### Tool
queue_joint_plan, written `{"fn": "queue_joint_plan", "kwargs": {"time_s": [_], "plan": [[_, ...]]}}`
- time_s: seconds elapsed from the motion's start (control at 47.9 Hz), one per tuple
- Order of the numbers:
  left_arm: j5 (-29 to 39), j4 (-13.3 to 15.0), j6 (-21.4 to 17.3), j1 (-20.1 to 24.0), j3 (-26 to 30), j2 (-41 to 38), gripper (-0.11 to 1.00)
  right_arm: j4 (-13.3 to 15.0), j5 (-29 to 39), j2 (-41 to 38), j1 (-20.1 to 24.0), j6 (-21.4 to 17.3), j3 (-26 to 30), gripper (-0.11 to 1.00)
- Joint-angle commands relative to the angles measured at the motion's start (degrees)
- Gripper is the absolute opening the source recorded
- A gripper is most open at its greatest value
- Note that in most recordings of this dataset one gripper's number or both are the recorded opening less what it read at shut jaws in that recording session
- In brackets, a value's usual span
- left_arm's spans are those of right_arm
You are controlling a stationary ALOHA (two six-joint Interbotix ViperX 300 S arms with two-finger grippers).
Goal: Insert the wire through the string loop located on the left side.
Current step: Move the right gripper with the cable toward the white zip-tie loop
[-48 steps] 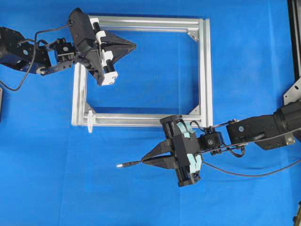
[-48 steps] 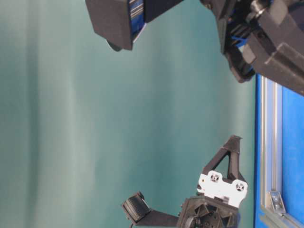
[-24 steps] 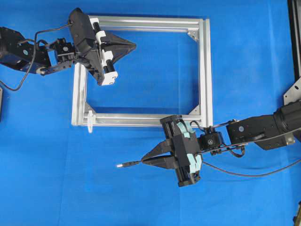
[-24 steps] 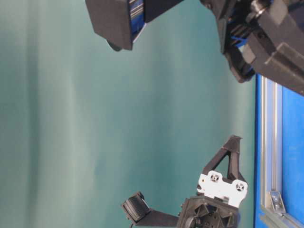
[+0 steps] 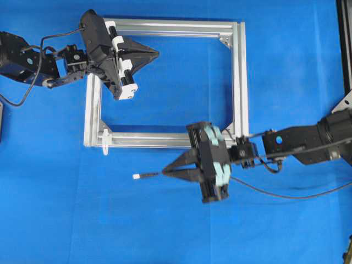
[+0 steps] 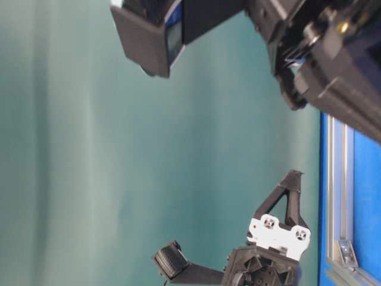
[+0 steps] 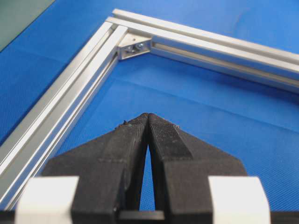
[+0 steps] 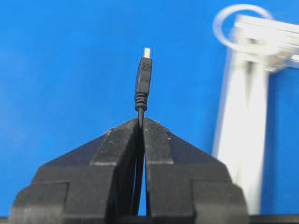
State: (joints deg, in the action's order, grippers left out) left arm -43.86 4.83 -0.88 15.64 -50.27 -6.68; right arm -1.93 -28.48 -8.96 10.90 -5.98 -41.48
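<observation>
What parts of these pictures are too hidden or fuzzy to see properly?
- String loop: blurred in the right wrist view, tiny in the overhead view.
- Wire: its clamped stretch is hidden between the right tool's fingers.
- Frame: cut off by the edge in the table-level view.

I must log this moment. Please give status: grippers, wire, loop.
Right gripper shut on the wire, plug forward. Left gripper shut, empty, over the frame. String loop not yet threaded. Path looks free.
</observation>
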Motion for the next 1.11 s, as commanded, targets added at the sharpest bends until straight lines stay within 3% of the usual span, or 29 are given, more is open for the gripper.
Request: {"fn": "queue_joint_plan", "kwargs": {"time_s": [0.0, 0.292, 0.606, 1.086], "plan": [[-0.26, -0.09, 0.00, 0.09, 0.35, 1.85, 0.00, -0.18, -0.44, 2.02, -1.76, 0.09, 0.53, -0.10], [-0.26, -0.18, 0.00, 0.09, 0.35, 1.76, 0.00, -0.35, -0.62, 2.02, -6.42, 0.09, -0.53, -0.10], [-0.26, -0.09, 0.00, 0.09, 0.35, 1.85, 0.00, -0.35, -0.62, 1.49, -7.38, 0.09, -0.35, -0.10], [-0.26, -0.18, 0.00, 0.09, 0.35, 1.85, 0.00, -1.67, -1.32, -4.04, -7.82, 0.00, 6.15, -0.10]]}}
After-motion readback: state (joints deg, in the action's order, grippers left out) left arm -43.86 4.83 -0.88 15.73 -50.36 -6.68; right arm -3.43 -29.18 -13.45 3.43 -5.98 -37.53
